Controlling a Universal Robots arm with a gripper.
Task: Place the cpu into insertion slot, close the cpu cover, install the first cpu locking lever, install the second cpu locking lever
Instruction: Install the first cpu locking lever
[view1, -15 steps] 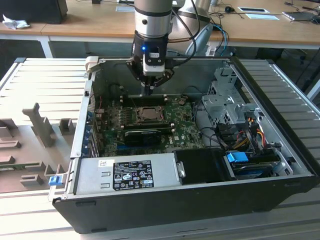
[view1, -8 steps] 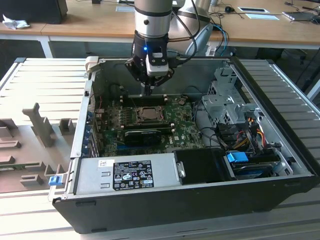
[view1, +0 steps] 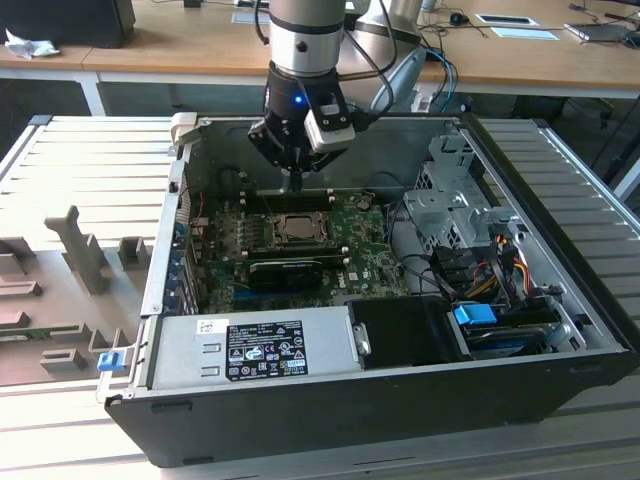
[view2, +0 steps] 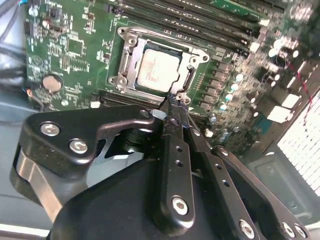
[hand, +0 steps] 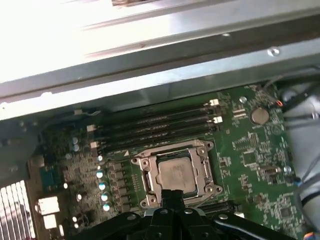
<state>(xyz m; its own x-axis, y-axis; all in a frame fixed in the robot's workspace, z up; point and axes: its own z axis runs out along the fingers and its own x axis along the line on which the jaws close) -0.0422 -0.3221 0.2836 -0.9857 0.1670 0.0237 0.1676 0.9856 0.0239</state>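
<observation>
Where the cpu (view2: 157, 70) is found: seated flat in the insertion slot (view2: 118, 80) on the green motherboard (view2: 65, 45), framed by the cpu cover (view2: 192, 62), which appears lowered.
Fingers (view2: 172, 150): pressed narrow together, nothing held; the gripper (view2: 176, 100) is poised in the air, above the slot and the cover.
Risk: a locking lever could be let slip off such thin tips and spring back; the cover or board could be scraped if pressure is applied off-line.
Count: one cpu, one slot, one cover, one gripper, two fingers, one coin cell (view2: 51, 83).
</observation>
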